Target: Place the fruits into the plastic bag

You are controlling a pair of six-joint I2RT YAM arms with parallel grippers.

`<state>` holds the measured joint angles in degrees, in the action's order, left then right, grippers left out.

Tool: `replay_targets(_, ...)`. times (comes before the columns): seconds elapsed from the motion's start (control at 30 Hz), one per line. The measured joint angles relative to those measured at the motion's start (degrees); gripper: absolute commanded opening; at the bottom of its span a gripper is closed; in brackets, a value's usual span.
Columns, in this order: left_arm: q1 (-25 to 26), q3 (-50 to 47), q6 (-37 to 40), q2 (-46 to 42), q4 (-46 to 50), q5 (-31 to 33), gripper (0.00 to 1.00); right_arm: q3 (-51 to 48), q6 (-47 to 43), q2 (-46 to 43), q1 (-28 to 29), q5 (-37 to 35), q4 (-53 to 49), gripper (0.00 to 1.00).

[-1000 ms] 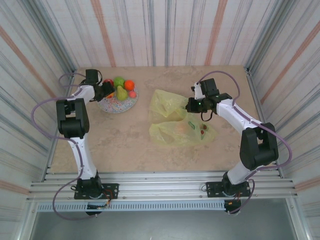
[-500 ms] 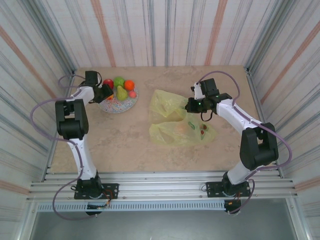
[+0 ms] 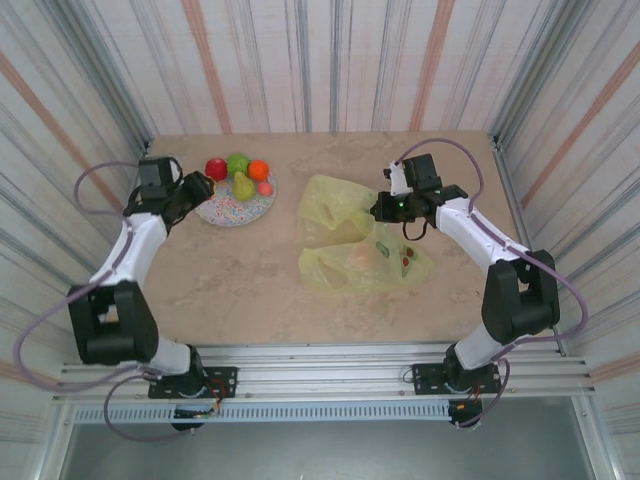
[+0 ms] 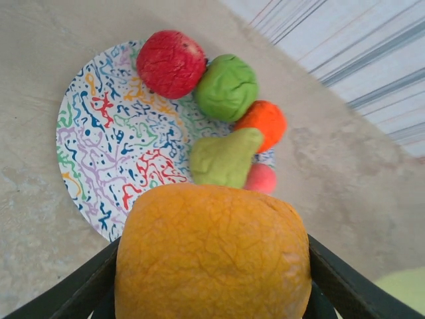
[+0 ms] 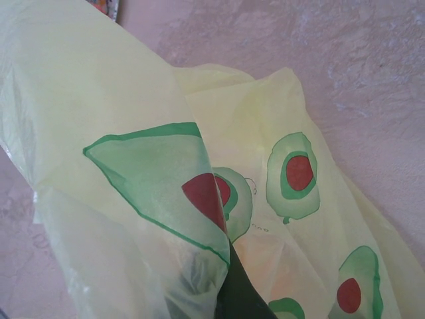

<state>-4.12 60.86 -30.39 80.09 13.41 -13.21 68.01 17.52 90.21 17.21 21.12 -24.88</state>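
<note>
1. At the far-left of the table, my left gripper is clamped on an orange-yellow fruit, over the near rim of the speckled plate.
2. Why: the fingers squeeze its two sides, so as I read it the fruit sits clear of the plate, ready to be carried across to the bag.
3. My right gripper is pinched together on an edge of the plastic bag. The bag lies right of centre on the table, well apart from the plate.
4. Why: that edge is held up off the table and the film drapes over my finger. I judge this props the mouth open so a fruit can drop in.
5. Count: 1 plate, 1 bag, 2 grippers.
6. Fruits on the plate: 5. They are a red apple, a green round fruit, an orange, a green pear and a small pink fruit, bunched and touching along one side.
7. Plus 1 in my left grip, so 6 in plain sight.
8. A pale orange shape shows through the bag film in the top view. It is probably a seventh fruit already inside, but I can't confirm that.
</note>
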Motion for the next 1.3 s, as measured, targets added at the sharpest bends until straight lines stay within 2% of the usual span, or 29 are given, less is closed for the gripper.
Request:
replay_targets(0.13, 1.0, -4.0, -1.9, -9.5, 0.7, -1.7, 0.59, 0.0, 0.0, -0.1, 0.0, 0.1, 0.0, 0.00)
replay_targets(0.2, 3.3, -5.2, -2.5, -13.8, 1.6, -2.2, 0.60, 0.0, 0.3, -0.1, -0.1, 0.3, 0.0, 0.00)
replay_targets(0.33, 12.1, -7.9, -3.4, -20.8, 1.9, -2.4, 0.60, 0.5, 1.0, -0.1, -0.1, 1.1, 0.0, 0.00)
replay_targets(0.47, 22.5, -12.2, -5.1, -23.3, 0.5, -2.4, 0.60, 0.9, 1.6, -0.1, -0.1, 1.9, 0.0, 0.00)
replay_targets(0.6, 32.2, -15.0, -5.6, -20.5, -1.8, -2.3, 0.60, 1.0, 2.0, -0.1, -0.1, 3.0, -0.2, 0.00)
replay_targets(0.7, 37.0, -15.0, -5.2, -16.3, -4.9, -2.3, 0.60, 1.9, 2.0, 0.1, 0.2, 3.3, -0.7, 0.00)
replay_targets(0.9, 39.0, -13.7, -3.6, -8.9, -8.1, -2.2, 0.60, 2.3, 2.0, 0.2, 1.0, 4.2, -0.8, 0.00)
replay_targets(1.13, 39.6, -6.6, -1.4, 0.8, -11.6, -2.5, 0.60, 3.0, 1.3, 0.2, 1.2, 4.7, -2.0, 0.00)
replay_targets(1.3, 44.3, -2.3, 0.1, 8.1, -15.1, -3.4, 0.60, 3.3, 1.6, 0.2, 1.2, 7.1, -2.0, 0.00)
